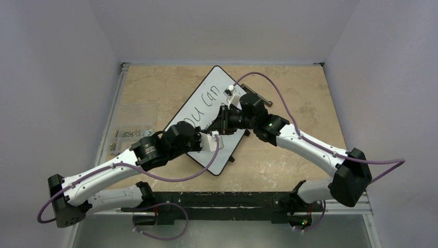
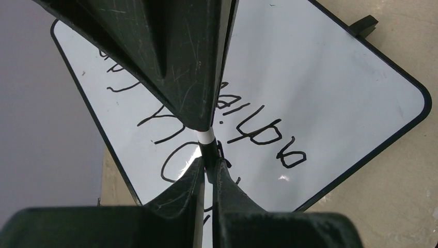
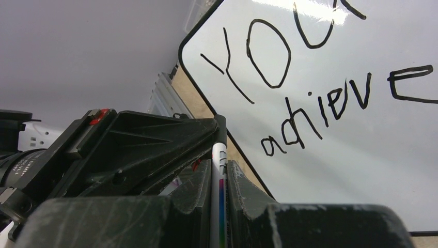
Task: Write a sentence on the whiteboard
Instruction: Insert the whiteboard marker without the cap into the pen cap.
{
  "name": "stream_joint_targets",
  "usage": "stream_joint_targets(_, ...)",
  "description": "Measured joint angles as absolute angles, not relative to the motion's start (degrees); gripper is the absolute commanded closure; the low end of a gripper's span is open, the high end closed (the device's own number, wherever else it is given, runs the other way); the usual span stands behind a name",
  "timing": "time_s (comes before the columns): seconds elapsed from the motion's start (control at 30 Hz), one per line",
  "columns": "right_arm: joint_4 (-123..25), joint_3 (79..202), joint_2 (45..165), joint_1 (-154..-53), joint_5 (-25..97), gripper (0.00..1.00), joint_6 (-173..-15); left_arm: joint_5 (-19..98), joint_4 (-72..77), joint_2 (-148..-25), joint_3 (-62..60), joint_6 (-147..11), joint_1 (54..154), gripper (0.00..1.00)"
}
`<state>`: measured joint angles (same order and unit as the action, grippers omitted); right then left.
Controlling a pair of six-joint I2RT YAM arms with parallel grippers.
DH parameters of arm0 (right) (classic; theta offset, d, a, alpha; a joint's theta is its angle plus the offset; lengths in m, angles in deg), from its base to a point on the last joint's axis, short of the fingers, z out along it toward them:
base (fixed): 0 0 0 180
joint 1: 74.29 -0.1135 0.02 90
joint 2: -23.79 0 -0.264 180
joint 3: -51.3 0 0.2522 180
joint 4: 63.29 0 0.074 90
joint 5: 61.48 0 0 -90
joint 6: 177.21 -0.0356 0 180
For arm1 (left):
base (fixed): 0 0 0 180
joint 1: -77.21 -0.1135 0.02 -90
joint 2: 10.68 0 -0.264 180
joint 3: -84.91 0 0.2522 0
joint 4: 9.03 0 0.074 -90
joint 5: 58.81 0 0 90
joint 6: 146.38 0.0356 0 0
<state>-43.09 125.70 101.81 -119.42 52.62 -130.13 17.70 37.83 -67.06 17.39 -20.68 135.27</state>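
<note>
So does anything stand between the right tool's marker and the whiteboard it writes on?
Partly. The left tool is pinched on the marker's far end, just ahead of the right tool that grips its barrel. Nothing lies on the whiteboard itself; bare white sits beside the writing.

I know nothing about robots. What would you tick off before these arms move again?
1. Grip on marker: ok, right gripper is shut on it.
2. Only one holder: not ok, left gripper pinches the other end too.
3. Tip off the whiteboard: cannot tell.
4. Legible sentence: ok, "You can achieve" reads clearly.
5. Room to write: ok, bare white beneath the lettering.
6. Board resting on the table: ok, though turned cornerwise.
</note>
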Motion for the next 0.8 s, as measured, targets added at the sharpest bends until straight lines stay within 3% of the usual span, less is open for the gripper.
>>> stream_joint_targets(0.23,-43.24,125.90,102.33,-119.70,51.19,1.00,-130.06,18.66,32.65,-67.06,17.48,-20.05,136.36,0.99)
stream_joint_targets(0.5,-41.69,127.08,102.31,-120.42,50.17,1.00,-128.64,20.52,28.70,-67.04,17.37,-19.30,137.20,0.48)
stream_joint_targets(0.8,-38.28,128.72,99.47,-121.84,44.81,1.00,-125.38,24.17,22.05,-67.02,17.33,-19.50,138.11,0.26)
